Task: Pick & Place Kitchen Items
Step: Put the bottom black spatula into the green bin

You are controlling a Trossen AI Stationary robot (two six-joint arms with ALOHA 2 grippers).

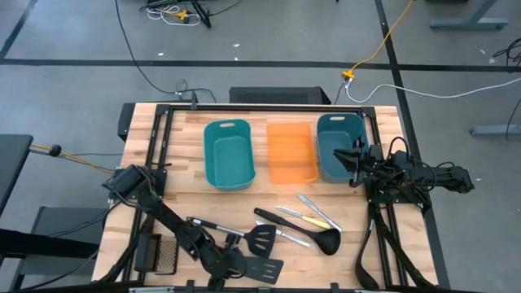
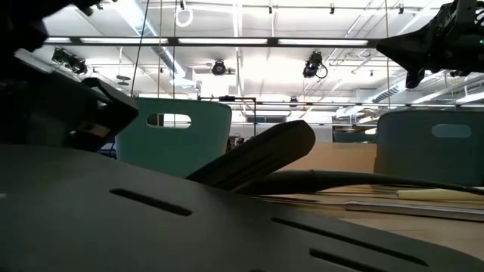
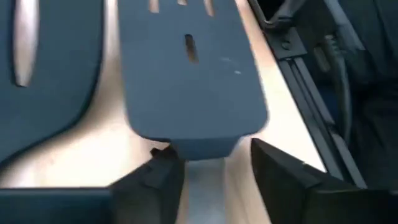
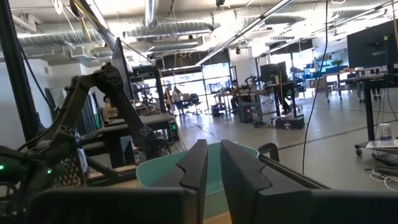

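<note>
1. Wooden desk seen from the high view: my left pincer is low at the near edge, beside the near black slotted spatula. The second slotted spatula lies just behind it. The black ladle, the silver table knives and the yellow-handled knife lie together near the middle of the desk. Behind them stand a teal bin, an orange bin and another teal bin. My right pincer hangs at that last bin, on the right side. A mesh grater lies at the near left.

2. Low view: a slotted spatula blade fills the foreground, very close. The other spatula rises tilted behind it. My right arm is high up at the right.

3. Left wrist view: my two fingers stand apart, one on each side of the narrow end of the spatula blade. One finger seems to touch its edge. I cannot tell if they grip it.

4. Right wrist view: my right fingers are nearly together, with only a thin gap, and hold nothing. The teal bin is below them.
</note>
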